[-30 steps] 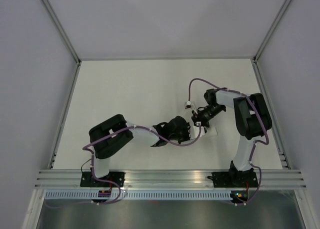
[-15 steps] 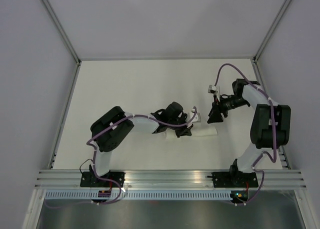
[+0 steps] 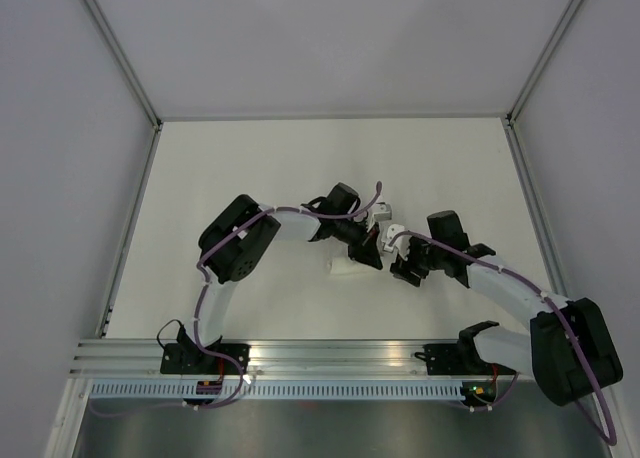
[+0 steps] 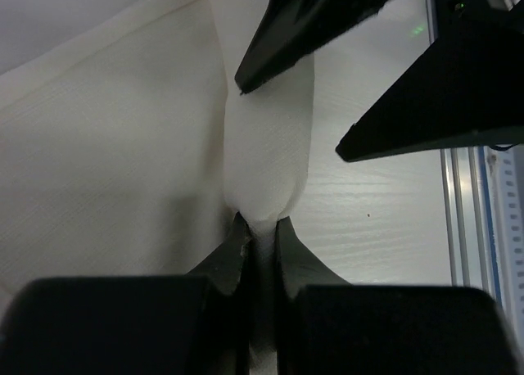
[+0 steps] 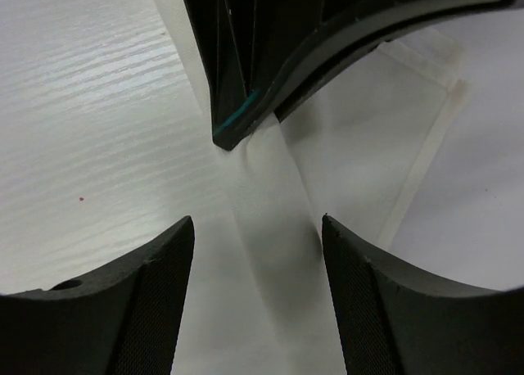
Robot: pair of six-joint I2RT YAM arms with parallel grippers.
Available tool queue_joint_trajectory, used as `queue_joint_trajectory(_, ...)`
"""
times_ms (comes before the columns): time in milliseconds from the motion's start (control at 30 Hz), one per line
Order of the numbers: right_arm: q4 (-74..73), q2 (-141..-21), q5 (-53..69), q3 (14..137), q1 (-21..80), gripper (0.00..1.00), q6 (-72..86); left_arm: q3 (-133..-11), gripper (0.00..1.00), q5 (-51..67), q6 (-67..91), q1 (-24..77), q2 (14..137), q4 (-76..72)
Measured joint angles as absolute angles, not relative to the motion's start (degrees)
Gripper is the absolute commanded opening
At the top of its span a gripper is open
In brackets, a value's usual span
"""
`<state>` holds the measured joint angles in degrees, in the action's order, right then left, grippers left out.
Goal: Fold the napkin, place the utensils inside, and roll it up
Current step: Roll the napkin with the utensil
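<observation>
White napkin (image 4: 268,137) roll, clamped by your left gripper (image 4: 262,221); right gripper (image 5: 258,219) straddles it, jaws apart, crowding from the right; tabletop (image 3: 280,163) opens far.

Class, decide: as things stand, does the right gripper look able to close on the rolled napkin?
Probably yes: the right gripper is open, the napkin running between its jaws. The left gripper pinches it nearby but leaves room.

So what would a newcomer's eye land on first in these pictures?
The napkin, a slim white roll, lies near the middle of the overhead view. The left fingers are pinched shut partway along it, and the right fingers stand wide open astride it.
</observation>
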<state>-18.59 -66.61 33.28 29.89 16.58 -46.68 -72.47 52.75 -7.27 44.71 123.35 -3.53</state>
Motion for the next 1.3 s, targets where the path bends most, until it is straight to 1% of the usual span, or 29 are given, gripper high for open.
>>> queue_joint_trajectory(200,-8.29,-66.70,23.77,26.15,24.47,0.69,-45.12,-74.46,0.02,56.77,-5.87,43.81,125.32,-1.67)
queue_joint_trajectory(367,-4.21,-67.68,20.29,25.74,28.03,0.68,-44.27,-75.59,0.03,58.33,-5.10,43.46,126.21,-0.32)
queue_joint_trajectory(467,-3.29,-68.90,19.05,25.39,29.52,0.65,-43.75,-75.68,0.06,58.78,-4.64,43.35,126.28,0.38)
queue_joint_trajectory(533,-2.98,-69.97,18.55,25.19,30.17,0.58,-43.66,-75.68,0.09,59.05,-4.25,43.31,126.28,0.97)
queue_joint_trajectory(567,-2.96,-70.41,18.31,25.10,30.28,0.53,-43.51,-75.68,0.13,59.13,-4.12,43.29,126.28,1.15)
queue_joint_trajectory(600,-2.98,-70.81,18.17,25.08,30.30,0.43,-43.40,-75.68,0.21,59.09,-4.01,43.24,126.28,1.23)
queue_joint_trajectory(667,-3.03,-71.35,18.11,25.06,30.46,0.37,-43.13,-75.68,0.27,58.83,-3.79,43.22,126.28,1.30)
queue_joint_trajectory(700,-3.03,-71.61,18.13,25.06,30.55,0.34,-43.05,-75.68,0.33,58.72,-3.66,43.18,126.21,1.45)
queue_joint_trajectory(800,-2.90,-71.81,18.22,25.06,30.59,0.28,-42.81,-75.40,0.40,57.98,-3.38,43.11,125.58,1.83)
queue_joint_trajectory(900,-2.44,-72.14,18.52,25.10,30.59,0.24,-42.83,-73.95,0.45,56.27,-2.68,43.07,123.98,1.76)
queue_joint_trajectory(1033,-2.74,-73.52,20.73,26.04,30.00,0.22,-43.27,-70.89,0.47,52.86,-1.26,42.94,120.75,1.04)
queue_joint_trajectory(1133,-4.43,-75.18,23.05,27.70,28.29,0.22,-43.83,-69.08,0.49,50.81,0.30,42.06,118.89,0.60)
queue_joint_trajectory(1300,-11.51,-80.68,28.03,33.78,24.34,0.22,-46.17,-65.60,0.49,47.66,3.29,39.11,114.59,-2.09)
